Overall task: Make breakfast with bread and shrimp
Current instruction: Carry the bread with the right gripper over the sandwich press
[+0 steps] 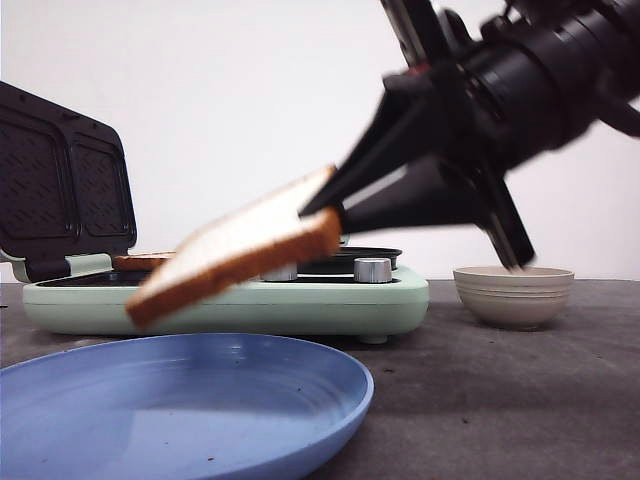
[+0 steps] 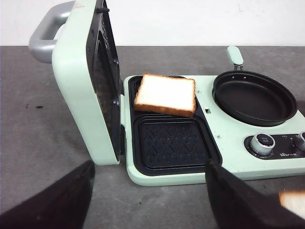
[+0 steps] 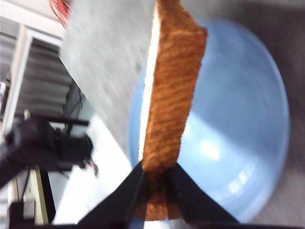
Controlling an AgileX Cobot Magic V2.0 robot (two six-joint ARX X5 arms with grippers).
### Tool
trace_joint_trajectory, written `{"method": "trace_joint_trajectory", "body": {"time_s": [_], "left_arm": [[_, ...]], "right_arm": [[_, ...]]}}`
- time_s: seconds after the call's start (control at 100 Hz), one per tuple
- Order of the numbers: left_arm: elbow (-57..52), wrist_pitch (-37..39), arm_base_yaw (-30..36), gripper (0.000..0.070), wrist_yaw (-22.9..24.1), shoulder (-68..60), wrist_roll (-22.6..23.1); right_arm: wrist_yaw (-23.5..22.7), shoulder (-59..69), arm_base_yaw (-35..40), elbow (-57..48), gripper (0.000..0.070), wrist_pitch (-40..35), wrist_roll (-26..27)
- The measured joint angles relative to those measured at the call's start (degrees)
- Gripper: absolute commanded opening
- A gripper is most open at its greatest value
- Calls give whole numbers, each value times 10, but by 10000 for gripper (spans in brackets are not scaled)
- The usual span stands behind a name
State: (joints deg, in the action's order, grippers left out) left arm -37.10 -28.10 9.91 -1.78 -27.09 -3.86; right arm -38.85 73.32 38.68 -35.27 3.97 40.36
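A bread slice (image 1: pixel 240 258) is clamped in the right gripper (image 1: pixel 335 210) above the blue plate (image 1: pixel 180 405); beyond it, the sandwich maker (image 1: pixel 230 300) is partly hidden. The left gripper (image 2: pixel 147 191) is held wide apart.

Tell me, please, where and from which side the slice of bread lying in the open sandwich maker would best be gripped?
Probably by its near crust edge: the bread slice overhangs the ridge between the two wells of the sandwich maker, so that edge is exposed. Come in low from the front side, away from the raised lid, one pincer finger under the crust and one on top.
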Motion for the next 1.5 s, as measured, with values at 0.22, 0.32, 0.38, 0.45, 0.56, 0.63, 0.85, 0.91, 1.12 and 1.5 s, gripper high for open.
{"method": "trace_joint_trajectory", "body": {"time_s": [0.22,0.32,0.38,0.45,0.56,0.63,0.85,0.91,1.12,1.5], "left_arm": [[0,0,0,390,0,0,0],[0,0,0,390,0,0,0],[0,0,0,390,0,0,0],[0,0,0,390,0,0,0],[0,0,0,390,0,0,0],[0,0,0,390,0,0,0],[0,0,0,390,0,0,0],[0,0,0,390,0,0,0],[0,0,0,390,0,0,0],[0,0,0,390,0,0,0]], "right_arm": [[13,16,0,-68,0,2,5],[13,48,0,-113,0,2,5],[13,72,0,-141,0,1,5],[14,104,0,-176,0,1,5],[13,162,0,-238,0,1,5],[13,202,0,-280,0,1,5],[9,329,0,-411,0,-3,5],[7,364,0,-445,0,-4,5],[-1,459,0,-528,0,-35,5],[17,475,0,-538,0,-51,5]]}}
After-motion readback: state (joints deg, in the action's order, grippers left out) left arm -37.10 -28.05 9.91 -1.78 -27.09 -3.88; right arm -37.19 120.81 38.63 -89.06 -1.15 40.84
